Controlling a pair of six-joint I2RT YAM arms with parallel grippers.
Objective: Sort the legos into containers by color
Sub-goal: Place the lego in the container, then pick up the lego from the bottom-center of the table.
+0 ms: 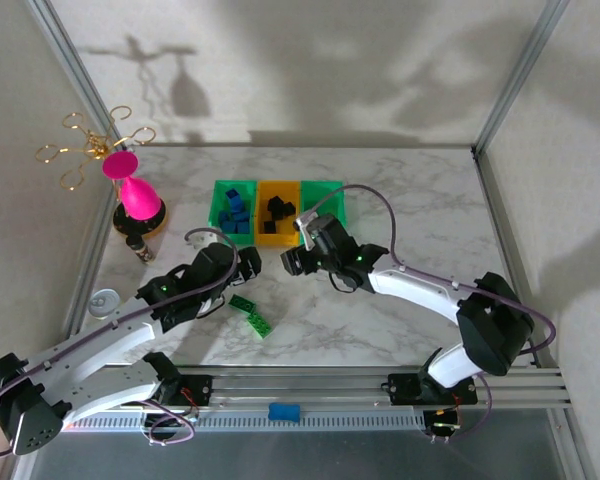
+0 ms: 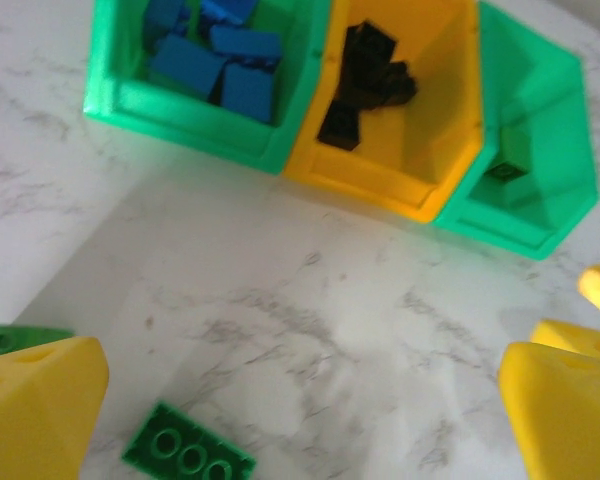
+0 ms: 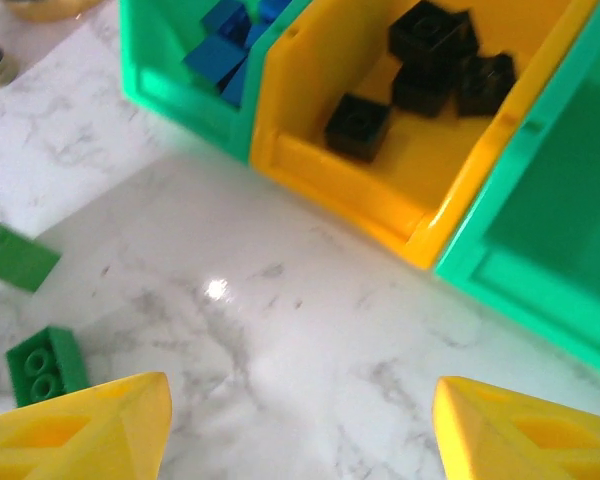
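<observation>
Three joined containers stand at the table's middle back. The left green bin [image 1: 217, 206] holds blue legos [image 1: 237, 211], the orange bin [image 1: 276, 240] holds black legos [image 1: 278, 209], and the right green bin [image 2: 540, 190] has one dark brick [image 2: 504, 171] inside. Two green plates [image 1: 252, 314] lie on the marble in front. My left gripper [image 1: 248, 263] is open over bare marble, with a green plate [image 2: 188, 458] by its left finger. My right gripper [image 1: 292, 262] is open with nothing between its fingers, just short of the orange bin [image 3: 360, 195]; two green bricks [image 3: 45, 365] lie to its left.
A pink goblet [image 1: 135, 195] and a gold wire stand [image 1: 90, 145] are at the back left, with a small dark bottle [image 1: 140, 248] and a round white lid [image 1: 104, 302] nearer. A blue piece [image 1: 283, 411] sits on the front rail.
</observation>
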